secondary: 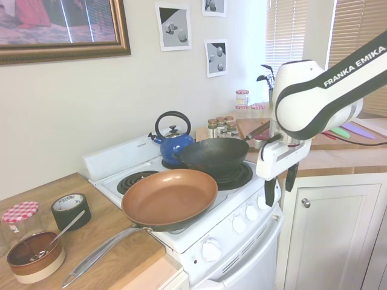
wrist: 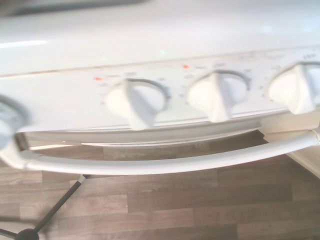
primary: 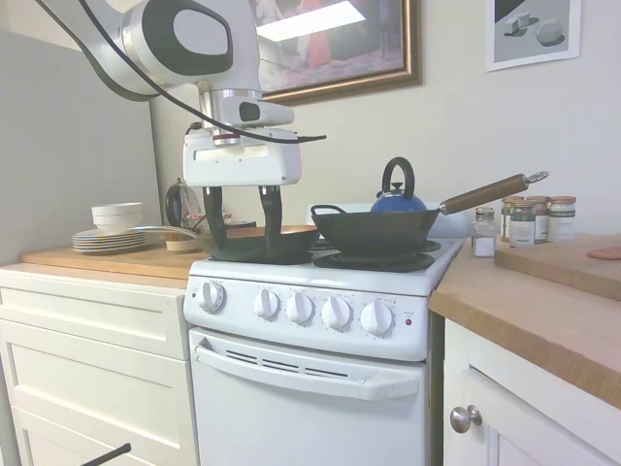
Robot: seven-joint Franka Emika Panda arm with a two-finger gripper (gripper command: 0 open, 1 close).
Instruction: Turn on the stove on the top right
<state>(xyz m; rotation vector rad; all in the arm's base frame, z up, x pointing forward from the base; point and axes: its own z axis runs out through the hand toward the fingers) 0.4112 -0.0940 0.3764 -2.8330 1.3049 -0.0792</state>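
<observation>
Wooden counters (primary: 543, 311) flank the white stove (primary: 320, 340) under a framed painting (primary: 320, 44); the gripper (primary: 242, 236), fingers parted and empty, hangs above its knobs (primary: 300, 308).

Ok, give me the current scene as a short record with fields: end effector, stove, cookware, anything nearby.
end effector: open, fingers pointing down, in front of the stove above the knob row, touching no knob
stove: white range, five front knobs, small red light beside the knobs
knobs in wrist view: three clear, blurred, none gripped
cookware: copper frying pan on front burner; dark wok behind it; blue kettle at the back
nearby: spice jars on the wooden counter
</observation>
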